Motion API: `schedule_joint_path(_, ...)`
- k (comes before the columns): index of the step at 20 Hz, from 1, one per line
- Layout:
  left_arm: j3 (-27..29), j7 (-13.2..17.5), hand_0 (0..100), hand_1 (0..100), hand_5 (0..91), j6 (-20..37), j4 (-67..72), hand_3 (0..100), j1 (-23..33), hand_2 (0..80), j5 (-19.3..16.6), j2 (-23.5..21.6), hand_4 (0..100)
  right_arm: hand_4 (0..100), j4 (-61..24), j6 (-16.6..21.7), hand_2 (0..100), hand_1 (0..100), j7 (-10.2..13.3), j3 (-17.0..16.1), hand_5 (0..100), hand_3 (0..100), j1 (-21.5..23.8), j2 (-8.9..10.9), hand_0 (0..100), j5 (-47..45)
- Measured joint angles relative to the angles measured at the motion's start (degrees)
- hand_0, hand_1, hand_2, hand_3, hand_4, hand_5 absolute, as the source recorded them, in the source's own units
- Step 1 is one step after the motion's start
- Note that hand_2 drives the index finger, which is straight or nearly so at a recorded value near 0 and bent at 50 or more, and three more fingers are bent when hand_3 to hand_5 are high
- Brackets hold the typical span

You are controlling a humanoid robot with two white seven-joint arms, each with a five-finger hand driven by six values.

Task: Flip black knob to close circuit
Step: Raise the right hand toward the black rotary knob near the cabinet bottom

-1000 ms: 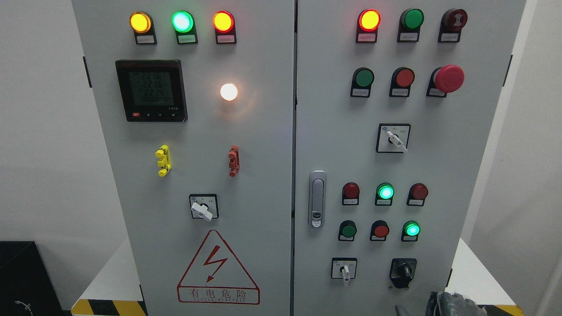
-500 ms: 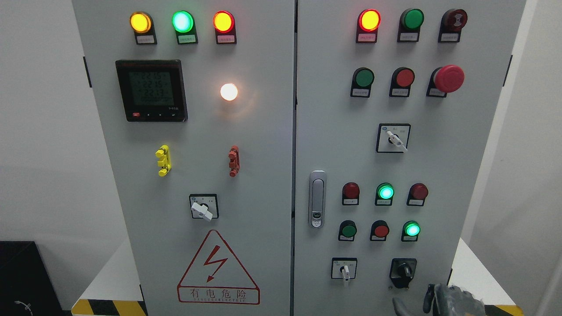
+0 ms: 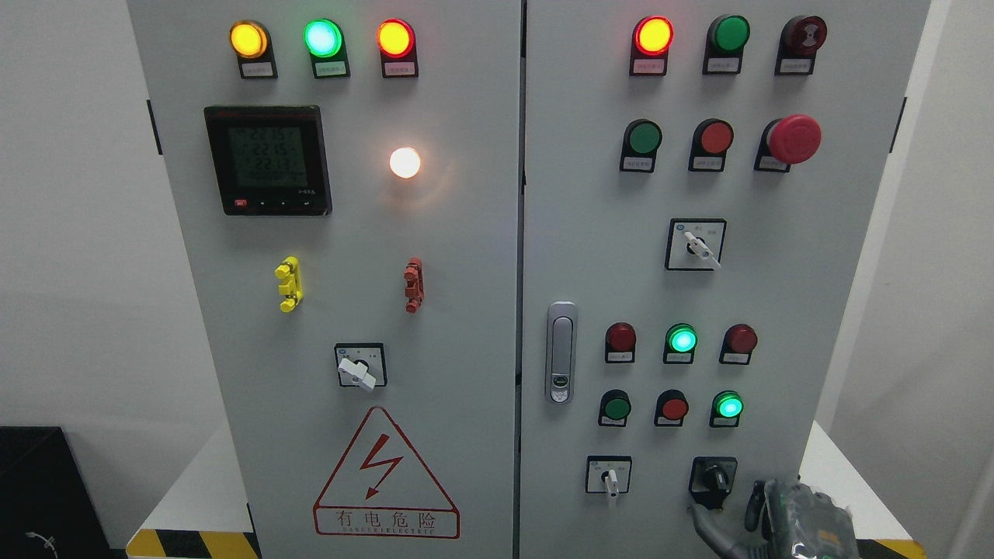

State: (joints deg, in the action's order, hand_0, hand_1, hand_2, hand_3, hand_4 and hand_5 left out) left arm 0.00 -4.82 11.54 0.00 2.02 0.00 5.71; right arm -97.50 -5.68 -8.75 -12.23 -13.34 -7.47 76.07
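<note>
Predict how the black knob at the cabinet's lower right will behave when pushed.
The black knob looks rigid, and panel-mounted, so it should turn in place, not slide. Its raised bar probably offers the right hand grip.

— Which hand is showing?

— Only the right hand (image 3: 765, 516), which is coming in at the bottom edge toward the picture's right. It is wearing a grey covering, and just its upper part is poking into view.

— How are the fingers sitting?

— The fingers (image 3: 753, 505) are bent forward toward the panel and are close together, gripping nothing. The thumb (image 3: 710, 532) is reaching out to the left, apart from the rest.

— And the left arm?

— It is not appearing anywhere in the head view.
</note>
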Motion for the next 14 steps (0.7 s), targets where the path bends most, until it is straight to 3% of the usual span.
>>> schedule_joint_path(14,0.00,0.00,0,0,0.0,0.00,0.00,0,0.00,0.0,0.00,0.00,0,73,0.90,0.00,76,34,-0.25,-0.30,72,91,-1.28,-0.17,0,1.44)
